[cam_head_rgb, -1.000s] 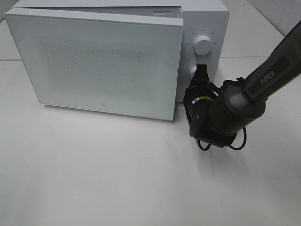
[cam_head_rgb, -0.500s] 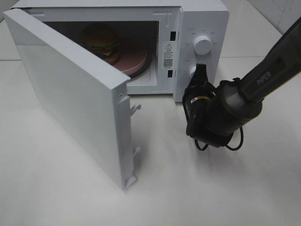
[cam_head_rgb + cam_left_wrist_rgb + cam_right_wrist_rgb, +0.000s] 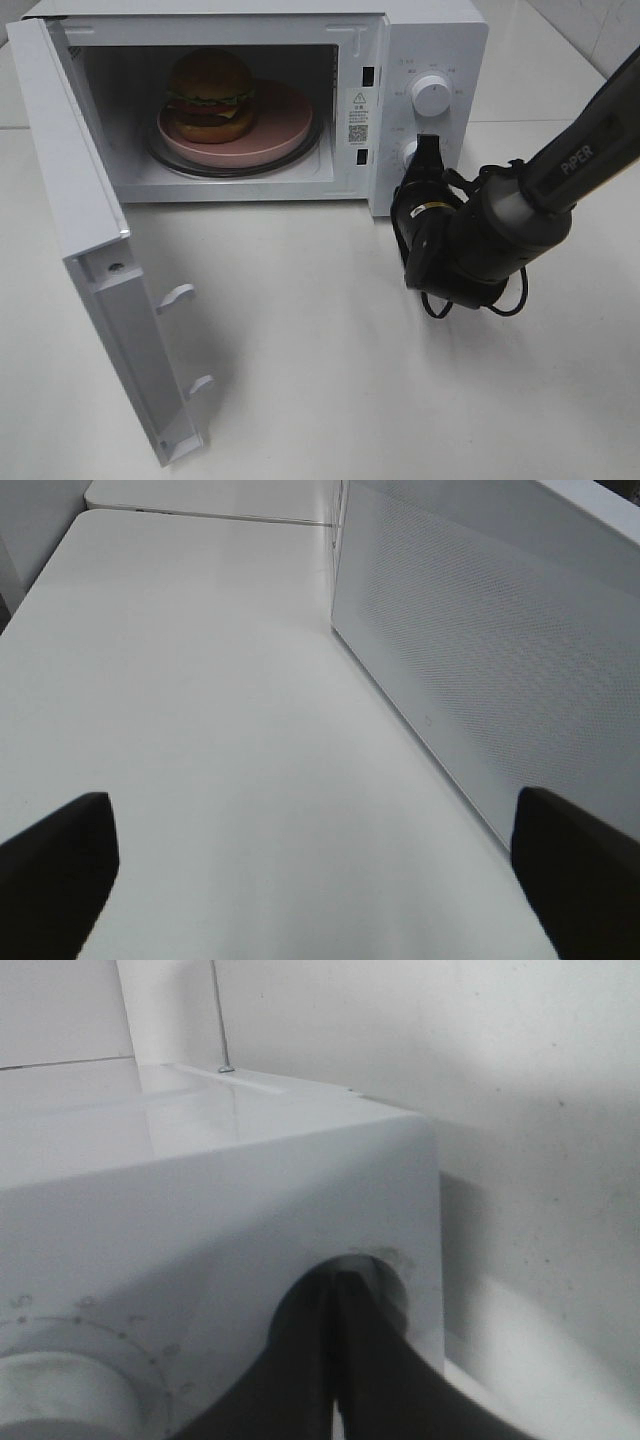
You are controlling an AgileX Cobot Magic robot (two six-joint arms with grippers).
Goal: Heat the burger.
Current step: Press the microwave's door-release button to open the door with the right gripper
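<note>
The burger sits on a pink plate inside the white microwave. The microwave door stands wide open to the left. My right gripper is shut, its tips against the lower button on the control panel. In the right wrist view the closed right gripper presses into a round recess in the panel. My left gripper is open and holds nothing. Its dark fingers hover over the table beside the door's outer face. It does not show in the high view.
An upper dial sits above the button. A glass turntable lies under the plate. The open door juts out over the front left of the white table. The right arm's cable hangs beside the microwave.
The microwave door has swung from slightly ajar to wide open, and the burger inside now shows. My right gripper has stayed at the lower button.
</note>
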